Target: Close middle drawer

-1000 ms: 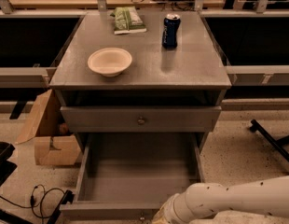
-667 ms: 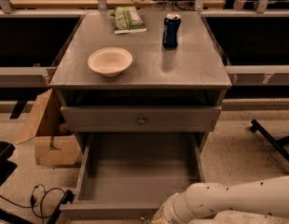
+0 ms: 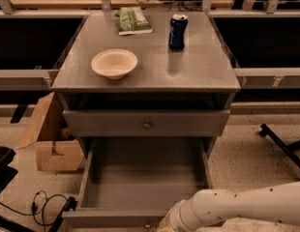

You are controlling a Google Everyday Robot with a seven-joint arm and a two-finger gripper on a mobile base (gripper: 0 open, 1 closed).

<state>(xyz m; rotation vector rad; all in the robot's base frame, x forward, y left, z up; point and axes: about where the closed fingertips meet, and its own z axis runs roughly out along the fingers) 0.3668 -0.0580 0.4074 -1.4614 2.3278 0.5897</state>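
Note:
The middle drawer (image 3: 145,178) is pulled far out of the grey cabinet, and its deep grey box holds nothing. Its flat front (image 3: 111,217) runs along the bottom edge of the camera view, with a small knob (image 3: 148,224) just showing. My white arm (image 3: 237,207) reaches in from the lower right. The gripper (image 3: 165,225) sits at the bottom edge, right beside the knob and against the drawer front, mostly cut off by the frame. The top drawer (image 3: 146,123) above stands slightly out, with its round knob visible.
On the cabinet top (image 3: 198,71) are a cream bowl (image 3: 114,63), a blue can (image 3: 178,31) and a green packet (image 3: 133,20). An open cardboard box (image 3: 51,139) stands on the floor at the left, with black cables (image 3: 41,207) near it. A black leg (image 3: 283,146) lies at the right.

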